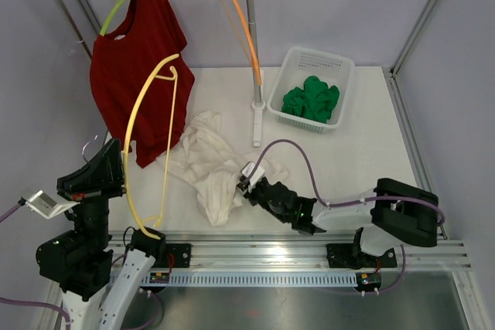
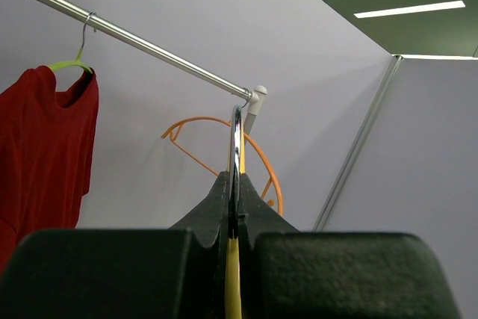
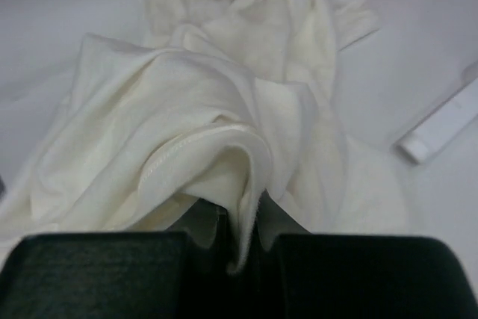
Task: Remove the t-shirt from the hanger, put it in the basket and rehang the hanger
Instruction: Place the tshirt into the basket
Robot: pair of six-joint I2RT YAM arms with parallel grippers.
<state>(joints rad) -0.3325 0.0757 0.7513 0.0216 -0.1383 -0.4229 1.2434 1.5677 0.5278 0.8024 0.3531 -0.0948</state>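
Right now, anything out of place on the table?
White t-shirt lies crumpled on the table, off the bare yellow hanger that the left gripper holds. Right gripper pinches a shirt fold. Nothing else stands out.

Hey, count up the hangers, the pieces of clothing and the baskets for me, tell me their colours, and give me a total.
Hangers: 3 (green hanger, orange hanger, yellow hanger)
Clothing: 3 (red t-shirt, white t-shirt, green cloth)
Baskets: 1 (white basket)
Total: 7
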